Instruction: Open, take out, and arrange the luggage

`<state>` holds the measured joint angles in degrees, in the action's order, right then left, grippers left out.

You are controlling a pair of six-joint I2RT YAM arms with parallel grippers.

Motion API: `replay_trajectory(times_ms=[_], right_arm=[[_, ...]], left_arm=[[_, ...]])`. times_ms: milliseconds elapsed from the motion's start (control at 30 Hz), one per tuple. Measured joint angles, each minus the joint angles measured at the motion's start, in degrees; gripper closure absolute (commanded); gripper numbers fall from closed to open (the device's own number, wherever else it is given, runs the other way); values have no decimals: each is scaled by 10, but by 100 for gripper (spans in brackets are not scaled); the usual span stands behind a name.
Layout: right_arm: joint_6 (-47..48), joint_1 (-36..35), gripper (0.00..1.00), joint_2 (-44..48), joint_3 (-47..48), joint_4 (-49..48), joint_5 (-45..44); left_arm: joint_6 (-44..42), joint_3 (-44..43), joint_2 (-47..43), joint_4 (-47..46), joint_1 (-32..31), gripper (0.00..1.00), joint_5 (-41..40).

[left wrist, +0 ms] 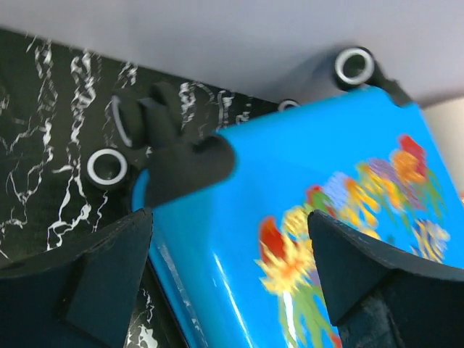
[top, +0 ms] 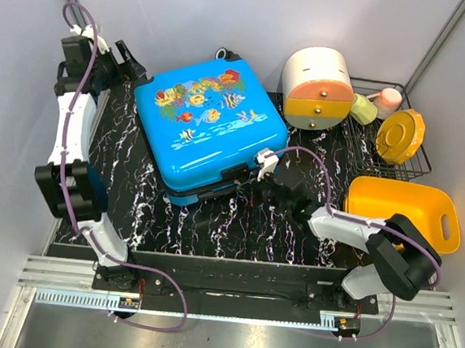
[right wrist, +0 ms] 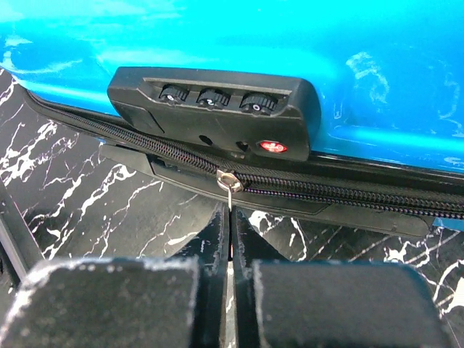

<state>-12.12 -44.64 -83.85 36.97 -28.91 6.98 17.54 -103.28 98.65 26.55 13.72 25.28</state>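
The luggage, a bright-blue hard-shell suitcase with a fish print, lies flat and closed on the black marbled table. My right gripper is at its near side below the black combination lock, shut on the thin metal zipper pull. In the top view it sits at the suitcase's front right corner. My left gripper is open above the suitcase's far left corner, near its black wheels; in the top view it is at the far left.
A white-and-orange round drawer box stands to the right of the suitcase. A wire basket holds a yellow lid and small bottles. A yellow basin sits at the right. Grey walls close in at the left, right and back.
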Motion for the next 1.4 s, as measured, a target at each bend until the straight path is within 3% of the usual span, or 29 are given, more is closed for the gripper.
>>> replay_trajectory(times_ms=[300, 633, 867, 967, 1100, 1133, 1200, 1233, 1400], right_arm=[[5, 1, 100, 39, -26, 22, 2], [14, 2, 100, 41, -26, 26, 4], [16, 3, 100, 41, -26, 26, 7], [17, 3, 100, 41, -26, 26, 7], [18, 5, 100, 41, -26, 27, 13], [18, 5, 100, 41, -26, 28, 14], [18, 6, 100, 40, -25, 28, 16], [19, 7, 100, 38, -24, 28, 17], [22, 18, 100, 14, 2, 35, 24]], left_arm=[[77, -59, 140, -25, 0, 2, -85], [125, -67, 207, -77, -4, 2, -90], [140, -111, 261, -111, -23, 9, -82], [145, -118, 271, -122, -33, 18, -79], [156, -122, 274, -121, -28, 49, -76], [156, -122, 276, -122, -26, 64, -75], [169, -122, 279, -122, -21, 80, -68], [176, -121, 278, -123, -20, 97, -67], [206, -58, 255, -184, -5, 100, -46]])
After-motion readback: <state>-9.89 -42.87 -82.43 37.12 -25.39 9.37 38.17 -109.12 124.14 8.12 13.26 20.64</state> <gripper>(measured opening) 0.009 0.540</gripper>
